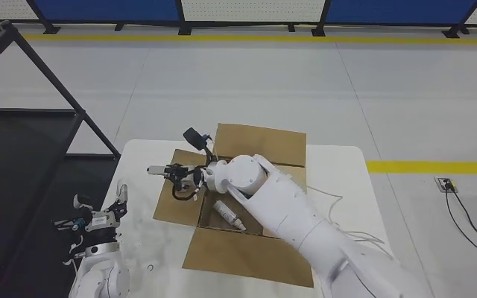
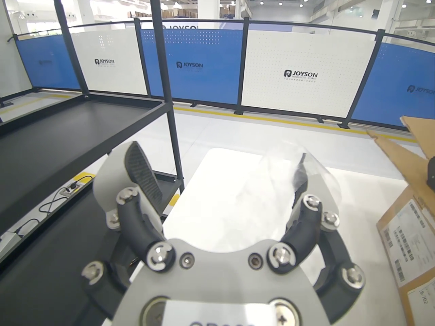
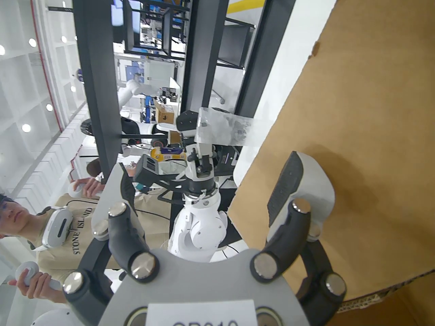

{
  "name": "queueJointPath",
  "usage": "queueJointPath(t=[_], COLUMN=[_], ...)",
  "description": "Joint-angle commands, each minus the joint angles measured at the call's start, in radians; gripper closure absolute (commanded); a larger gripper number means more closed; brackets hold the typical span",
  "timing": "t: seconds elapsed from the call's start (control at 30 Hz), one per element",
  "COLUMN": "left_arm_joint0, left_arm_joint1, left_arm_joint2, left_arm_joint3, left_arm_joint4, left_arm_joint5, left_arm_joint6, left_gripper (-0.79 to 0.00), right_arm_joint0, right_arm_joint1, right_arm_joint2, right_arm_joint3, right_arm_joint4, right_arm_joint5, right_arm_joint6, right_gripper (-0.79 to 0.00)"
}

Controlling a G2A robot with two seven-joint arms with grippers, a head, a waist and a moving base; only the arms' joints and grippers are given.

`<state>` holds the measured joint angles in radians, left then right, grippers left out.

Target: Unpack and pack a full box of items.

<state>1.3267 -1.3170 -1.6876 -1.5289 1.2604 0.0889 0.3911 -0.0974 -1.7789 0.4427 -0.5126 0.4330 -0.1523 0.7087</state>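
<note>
Open cardboard box (image 1: 261,145) sits mid table (image 1: 339,179), all flaps folded out. The right gripper (image 3: 209,167) hangs over the box's left flap, fingers spread, nothing in them. One pad (image 3: 285,184) is right above the cardboard. The left gripper (image 2: 217,157) is at the near left corner of the table beside the black shelf (image 2: 85,120), also spread wide. A clear film (image 2: 319,178) is draped on one finger. It looks stuck there rather than pinched, but I can't tell for sure. A white bottle (image 1: 229,214) lies inside the box near its left wall.

Risks: if the right gripper closes here, it likely grabs the flap and drags or tips the box instead of picking an item. The arm is low across the opening and could knock a wall. The loose film could slide off, or blow into the box.

Hidden: the right arm covers most of the box's inside, so the number of items left is unknown. The film's edges vanish against the white table.
</note>
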Motion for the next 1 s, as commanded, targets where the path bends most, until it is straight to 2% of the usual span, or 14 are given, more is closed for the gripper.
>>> queueJointPath(t=[0.0, 0.27, 0.53, 0.77, 0.97], left_arm_joint0=[0.0, 0.0, 0.0, 0.0, 0.0], left_arm_joint1=[0.0, 0.0, 0.0, 0.0, 0.0], left_arm_joint2=[0.0, 0.0, 0.0, 0.0, 0.0], left_arm_joint3=[0.0, 0.0, 0.0, 0.0, 0.0], left_arm_joint4=[0.0, 0.0, 0.0, 0.0, 0.0], left_arm_joint5=[0.0, 0.0, 0.0, 0.0, 0.0], left_arm_joint6=[0.0, 0.0, 0.0, 0.0, 0.0], left_gripper=[-0.785, -0.785, -0.785, -0.785, -0.785], right_arm_joint0=[0.005, 0.024, 0.037, 0.055, 0.087], right_arm_joint1=[-0.015, -0.068, -0.1, -0.103, -0.083], right_arm_joint2=[-0.01, -0.048, -0.044, -0.002, 0.034], right_arm_joint3=[0.021, 0.097, 0.159, 0.18, 0.157], right_arm_joint4=[-0.022, -0.13, -0.178, -0.168, -0.196], right_arm_joint5=[0.001, 0.034, 0.048, -0.038, -0.11], right_arm_joint6=[0.01, 0.021, 0.026, 0.035, 0.014], right_gripper=[-0.785, -0.785, -0.785, -0.785, -0.785])
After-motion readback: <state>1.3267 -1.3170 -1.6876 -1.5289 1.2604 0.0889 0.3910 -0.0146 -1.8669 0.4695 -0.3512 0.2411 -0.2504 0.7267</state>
